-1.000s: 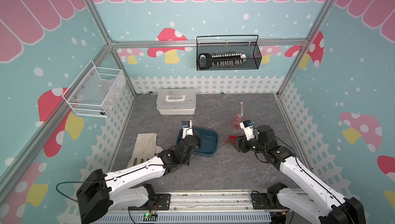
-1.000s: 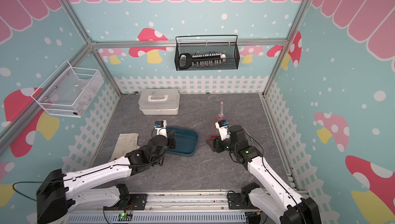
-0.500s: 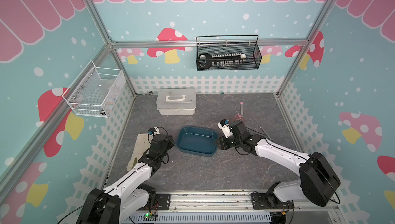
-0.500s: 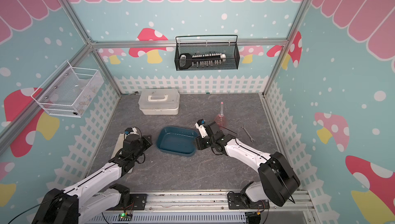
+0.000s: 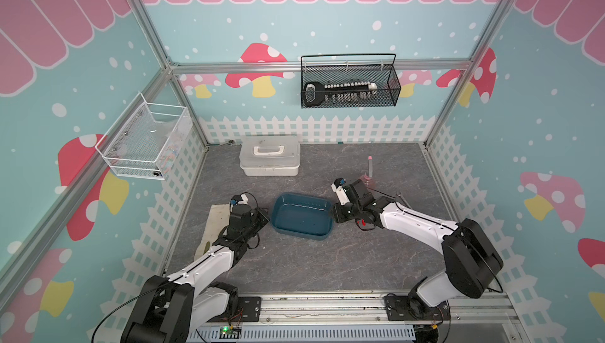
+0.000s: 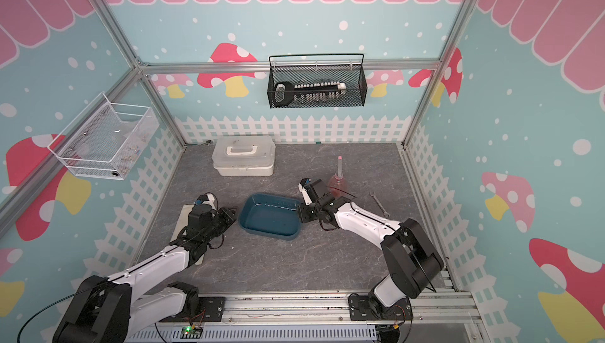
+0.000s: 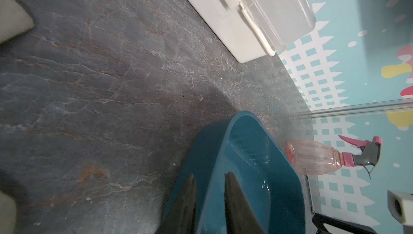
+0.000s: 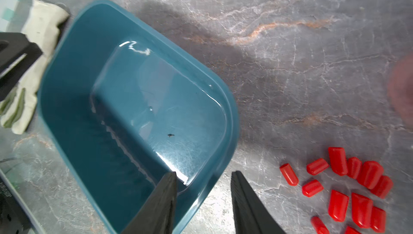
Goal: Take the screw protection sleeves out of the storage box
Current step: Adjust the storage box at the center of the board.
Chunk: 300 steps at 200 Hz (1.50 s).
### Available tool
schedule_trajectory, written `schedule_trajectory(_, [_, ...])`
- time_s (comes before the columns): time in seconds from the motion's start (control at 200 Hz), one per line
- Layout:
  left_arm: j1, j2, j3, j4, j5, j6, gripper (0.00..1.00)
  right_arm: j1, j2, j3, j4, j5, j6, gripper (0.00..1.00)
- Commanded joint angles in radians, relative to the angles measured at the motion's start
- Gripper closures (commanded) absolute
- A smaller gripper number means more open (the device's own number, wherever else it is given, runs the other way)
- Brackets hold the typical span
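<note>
Red sleeves (image 8: 338, 203) lie clustered on the gray surface (image 8: 290, 65), just beside the teal box (image 8: 67, 87). The right end effector (image 8: 202, 173) stands open, fingers astride the box's rim. The left end effector (image 7: 210, 177), narrowly open, sits at the box's opposite end.

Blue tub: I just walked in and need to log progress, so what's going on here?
The storage box is empty; the screw protection sleeves lie heaped on the table beside it. The right gripper straddles one corner of the box, one finger inside and one outside, jaws apart. The left gripper sits at the opposite end with a narrow gap between its fingers; whether it grips the rim is unclear.
</note>
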Motion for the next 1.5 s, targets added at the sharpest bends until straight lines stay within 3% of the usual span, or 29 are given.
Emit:
schedule_trajectory(0.0, [0.012,0.014,-0.003,0.042,0.035,-0.010,0.75,0.006,0.053,0.049,-0.080,0.023,0.006,0.57])
schedule_trajectory(0.325, [0.022,0.043,-0.001,0.068,0.059,-0.014,0.74,0.006,0.107,0.092,-0.072,0.023,0.008,0.59])
schedule_trajectory(0.52, [0.025,0.068,0.003,0.086,0.071,-0.016,0.75,0.006,0.162,0.154,-0.089,0.039,-0.016,0.66])
schedule_trajectory(1.496, [0.027,0.093,0.012,0.092,0.078,-0.013,0.74,0.003,0.420,0.510,-0.222,0.197,-0.200,0.66])
